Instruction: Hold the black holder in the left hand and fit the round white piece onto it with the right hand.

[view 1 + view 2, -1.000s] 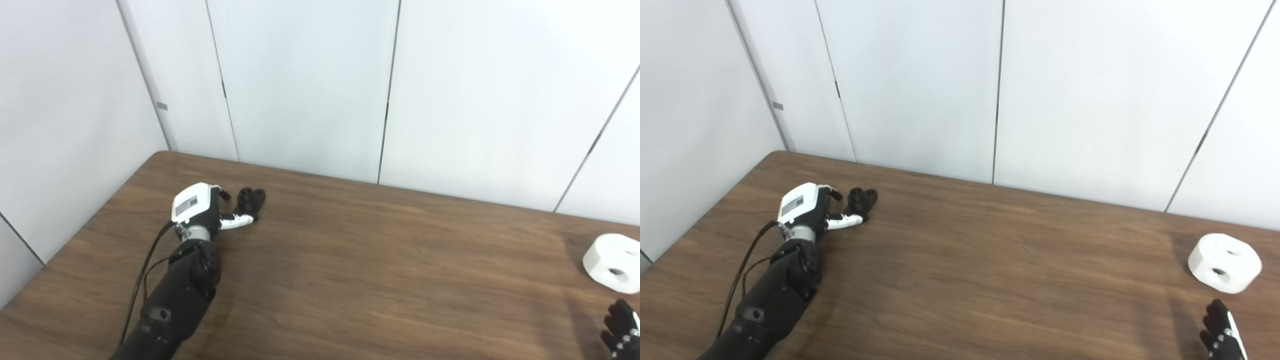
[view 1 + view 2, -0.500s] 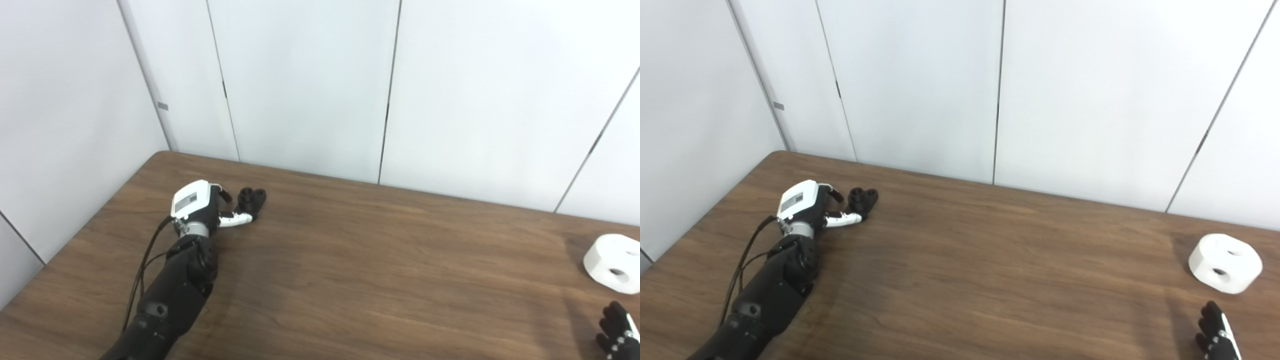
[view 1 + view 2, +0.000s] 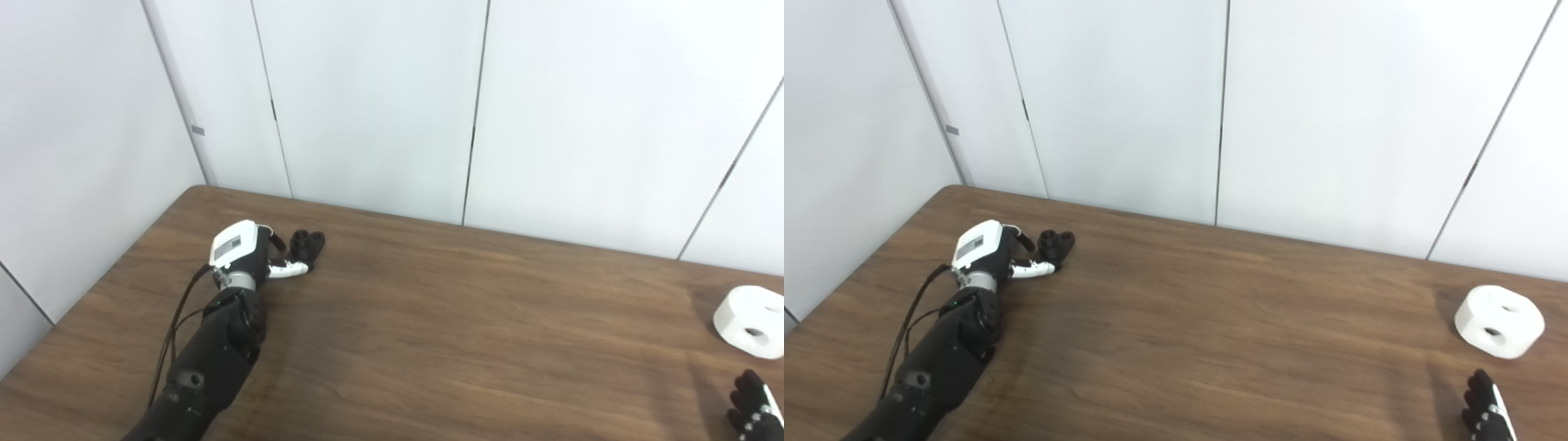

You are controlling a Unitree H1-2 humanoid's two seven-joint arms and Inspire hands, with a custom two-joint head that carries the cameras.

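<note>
The black holder [image 3: 307, 243] stands on the table at the far left, two short round posts showing on top. My left hand [image 3: 251, 254] is right beside it on its left, fingers apart, with the thumb reaching to the holder's near side; the fingers are around it but not closed. The round white piece [image 3: 1499, 321], with two holes in its top, lies on the table at the far right. My right hand [image 3: 1485, 407] is at the bottom right corner, a little nearer than the white piece and apart from it; only its fingertips show.
A brown wooden table [image 3: 459, 318] fills the lower picture, with white wall panels [image 3: 367, 104] close behind its far edge. A black cable [image 3: 177, 318] runs along my left forearm.
My left hand has crept slightly forward toward the holder. My right hand has drifted a little left and lower in the picture. The holder and white piece have stayed put.
</note>
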